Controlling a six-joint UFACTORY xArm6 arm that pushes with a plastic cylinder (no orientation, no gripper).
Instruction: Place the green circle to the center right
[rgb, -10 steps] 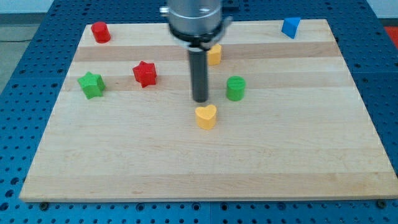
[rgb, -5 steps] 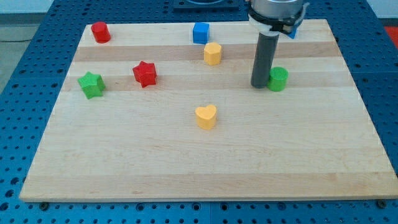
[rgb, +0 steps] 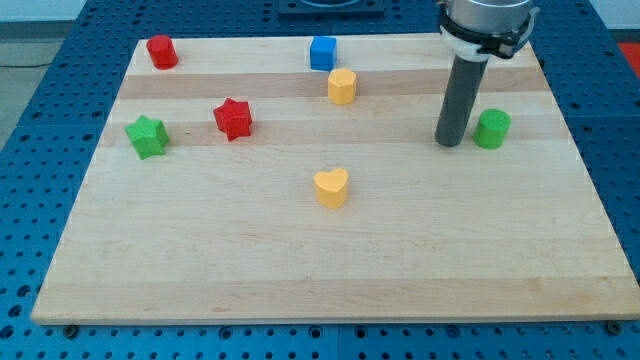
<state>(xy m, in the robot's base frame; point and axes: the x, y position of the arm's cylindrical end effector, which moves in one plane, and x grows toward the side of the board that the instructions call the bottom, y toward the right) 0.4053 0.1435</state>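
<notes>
Camera view: found my tip (rgb: 450, 143) just left of the small green cylinder block (rgb: 491, 129), apparently a sliver apart. No fingers, just a bare rod. Sat right of centre on the wooden board (rgb: 300, 260). Best nudged gently rightward, centred behind.

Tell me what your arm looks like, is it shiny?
A bit shiny at the top! My arm ends in a round silvery-grey metal collar with a dark ring under it. Below that hangs a straight, smooth, dark grey rod, down to my tip. It has no jaws, and I see no cables or markings.
</notes>
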